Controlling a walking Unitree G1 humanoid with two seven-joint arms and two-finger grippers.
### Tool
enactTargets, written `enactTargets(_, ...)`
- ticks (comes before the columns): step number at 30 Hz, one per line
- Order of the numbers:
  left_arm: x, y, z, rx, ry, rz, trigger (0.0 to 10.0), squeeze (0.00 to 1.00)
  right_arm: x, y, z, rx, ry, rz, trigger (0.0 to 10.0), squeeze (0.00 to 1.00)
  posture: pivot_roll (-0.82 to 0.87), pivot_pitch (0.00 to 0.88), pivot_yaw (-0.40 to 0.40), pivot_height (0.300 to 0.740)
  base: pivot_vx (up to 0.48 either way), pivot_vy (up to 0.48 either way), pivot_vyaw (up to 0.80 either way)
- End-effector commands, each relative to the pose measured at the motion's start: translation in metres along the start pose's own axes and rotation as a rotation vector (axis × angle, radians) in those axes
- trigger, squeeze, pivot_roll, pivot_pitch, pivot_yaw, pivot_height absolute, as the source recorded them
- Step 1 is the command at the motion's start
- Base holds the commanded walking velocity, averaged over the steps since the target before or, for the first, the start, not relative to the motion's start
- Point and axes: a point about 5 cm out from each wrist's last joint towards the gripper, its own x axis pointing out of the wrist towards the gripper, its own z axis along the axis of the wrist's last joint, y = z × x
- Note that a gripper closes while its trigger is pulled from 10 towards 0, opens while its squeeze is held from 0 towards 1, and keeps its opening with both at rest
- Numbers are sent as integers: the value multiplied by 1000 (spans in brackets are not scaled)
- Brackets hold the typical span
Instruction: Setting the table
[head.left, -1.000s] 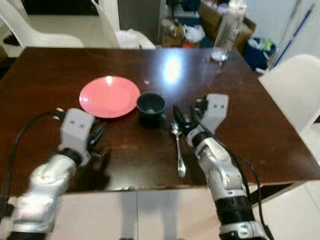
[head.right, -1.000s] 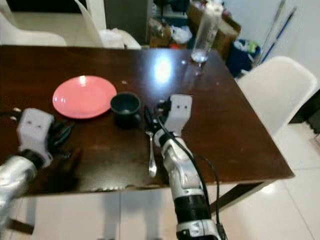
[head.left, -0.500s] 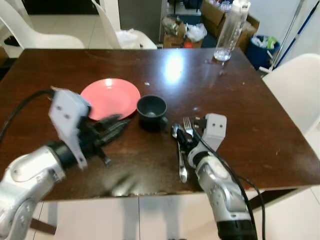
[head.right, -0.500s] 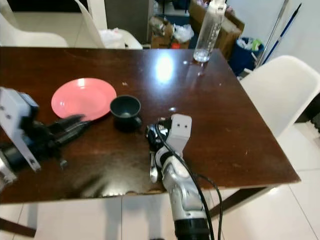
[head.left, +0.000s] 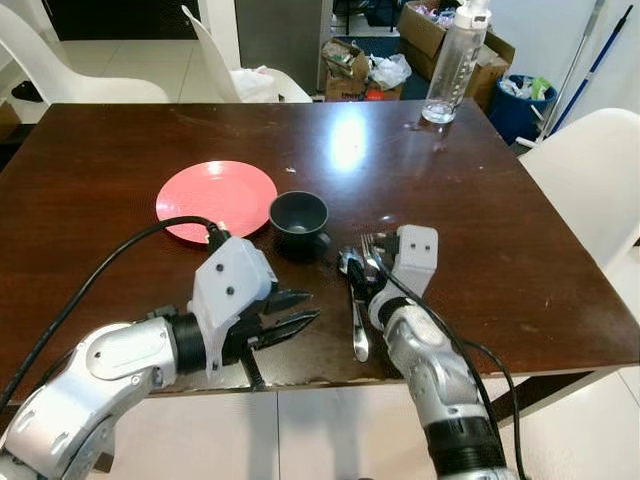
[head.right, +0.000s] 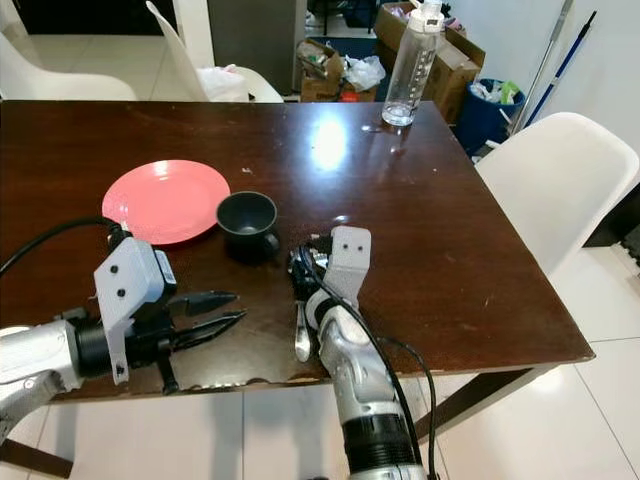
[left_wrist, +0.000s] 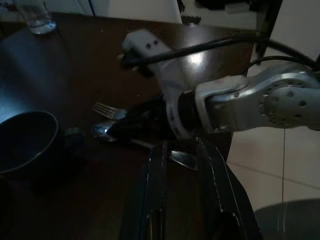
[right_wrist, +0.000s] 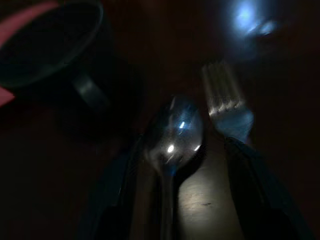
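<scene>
A pink plate (head.left: 216, 199) lies on the dark wooden table (head.left: 120, 150), and a dark cup (head.left: 300, 213) stands just right of it. Right of the cup, a spoon (head.left: 357, 320) and a fork (head.left: 370, 248) lie side by side. My right gripper (head.left: 360, 272) rests low over their handles, open. In the right wrist view the spoon (right_wrist: 175, 130) lies between the two spread fingers (right_wrist: 115, 190), with the fork (right_wrist: 225, 100) beside it. My left gripper (head.left: 313, 305) hovers near the table's front edge, pointing right toward the spoon. Its fingers are slightly apart and hold nothing.
A clear water bottle (head.left: 452, 60) stands at the far right corner of the table. White chairs stand at the right side (head.left: 590, 180) and behind the table (head.left: 90, 85). Boxes and clutter (head.left: 370, 60) sit on the floor beyond.
My left arm has swung from beside the plate to the front edge, fingers now pointing right. A fork now lies beside the spoon at the right gripper. The camera shifted a little.
</scene>
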Motion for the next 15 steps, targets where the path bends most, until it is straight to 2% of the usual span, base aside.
enactTargets(1,-1,-1,0,9,14,-14,10000,0,2,0,-9,23,38,4,10000,0,83,101,57,740,0,0,0)
enactTargets(4,-1,1,2,13,15,-13,10000,0,4,3,-13,31,52,12,10000,0,90,106,59,740,0,0,0)
enactTargets(6,-3,1,2,15,21,-8,10000,0,4,12,-18,9,57,49,10000,0,98,115,59,740,0,0,0)
enactTargets(8,-3,0,3,10,22,-7,10000,0,4,14,-22,3,75,52,10000,0,99,121,57,740,0,0,0)
enactTargets(14,-3,-1,3,4,18,-4,10000,0,3,11,-37,-34,163,12,10000,0,102,129,53,740,0,0,0)
enactTargets(15,-2,-1,4,3,17,-1,10000,0,2,8,-43,-46,204,-4,4157,0,103,132,52,740,0,0,0)
